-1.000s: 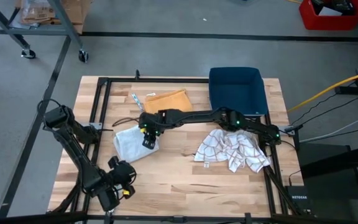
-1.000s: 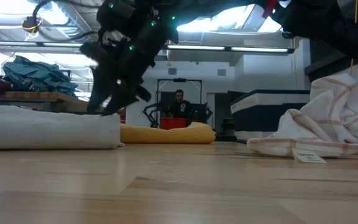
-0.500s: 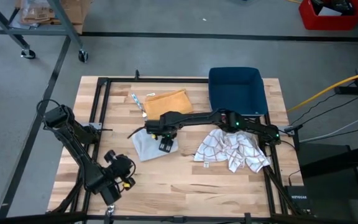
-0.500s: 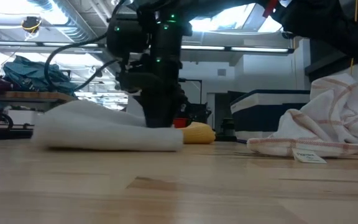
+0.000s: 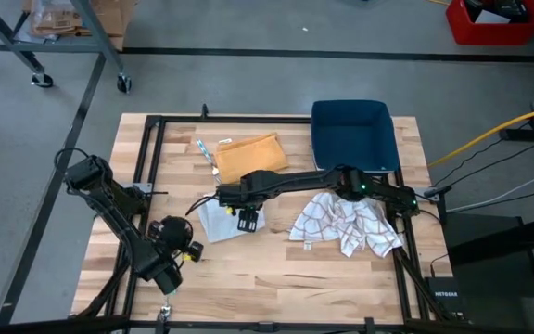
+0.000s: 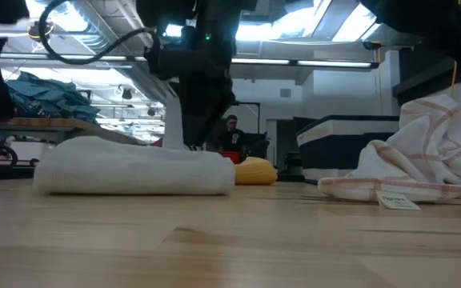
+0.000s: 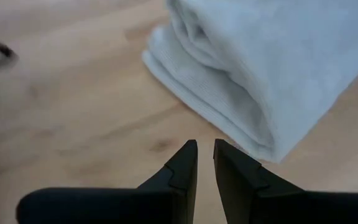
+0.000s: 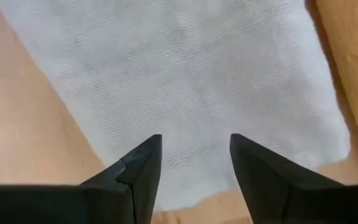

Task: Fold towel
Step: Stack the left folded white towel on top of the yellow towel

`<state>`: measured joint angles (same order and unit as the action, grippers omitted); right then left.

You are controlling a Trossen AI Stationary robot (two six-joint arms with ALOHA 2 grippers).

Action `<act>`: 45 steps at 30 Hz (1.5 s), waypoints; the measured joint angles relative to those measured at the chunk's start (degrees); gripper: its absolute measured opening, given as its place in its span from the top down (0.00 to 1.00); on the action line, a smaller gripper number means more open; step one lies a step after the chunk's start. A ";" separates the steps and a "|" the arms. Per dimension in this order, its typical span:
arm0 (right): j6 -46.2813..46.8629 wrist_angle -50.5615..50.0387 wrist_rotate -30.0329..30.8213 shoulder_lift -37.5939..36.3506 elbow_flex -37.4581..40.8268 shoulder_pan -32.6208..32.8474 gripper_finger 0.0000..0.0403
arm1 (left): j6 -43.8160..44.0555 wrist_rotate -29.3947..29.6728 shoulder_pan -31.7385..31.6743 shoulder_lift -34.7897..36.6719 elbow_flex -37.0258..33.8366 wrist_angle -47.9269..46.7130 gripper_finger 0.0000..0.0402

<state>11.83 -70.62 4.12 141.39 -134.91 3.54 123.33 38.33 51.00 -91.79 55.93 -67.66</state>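
A white towel (image 5: 221, 219), folded into a thick pad, lies flat on the wooden table (image 5: 276, 278) left of the middle; the low view shows the towel (image 6: 134, 170) as a low roll. My right gripper (image 5: 246, 220) hangs open just above the towel's right part, its two fingers (image 8: 138, 171) standing apart over the cloth (image 8: 185, 74). My left gripper (image 5: 189, 247) is shut, low over the table near the towel's near left corner, with nothing between its fingers (image 7: 205, 158). The folded edges of the towel (image 7: 229, 99) face it.
A crumpled white towel with a checked pattern (image 5: 346, 224) lies right of the middle. A yellow cloth (image 5: 248, 153) and a dark blue bin (image 5: 353, 134) sit at the far side. A black frame (image 5: 151, 167) runs along the table's left side. Bare wood lies along the near edge.
My right gripper has gone toward the table's right edge, and the folded white towel has slid that way along the table with it, staying folded. The gripper has then risen a little off the cloth. My left gripper has come toward the towel and rolled about its own axis.
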 joint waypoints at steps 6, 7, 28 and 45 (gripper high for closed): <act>0.00 -3.80 0.34 -0.69 0.00 0.26 0.52 | 1.07 0.01 -3.99 0.03 -4.70 10.10 0.88; 0.00 -4.82 0.42 -0.69 0.00 0.24 0.52 | 1.16 -0.08 -4.61 0.03 -5.16 10.26 0.88; -4.65 -19.36 2.47 -1.82 0.00 -1.42 0.52 | 0.14 -0.76 -10.38 10.11 -5.73 -3.65 0.94; -4.22 -19.41 7.59 -29.54 0.00 -2.48 0.52 | -11.14 -0.72 -9.69 19.10 -5.71 -7.17 0.99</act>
<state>7.61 -90.03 11.71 111.84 -134.91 1.06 112.19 37.62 41.31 -72.70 50.22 -74.83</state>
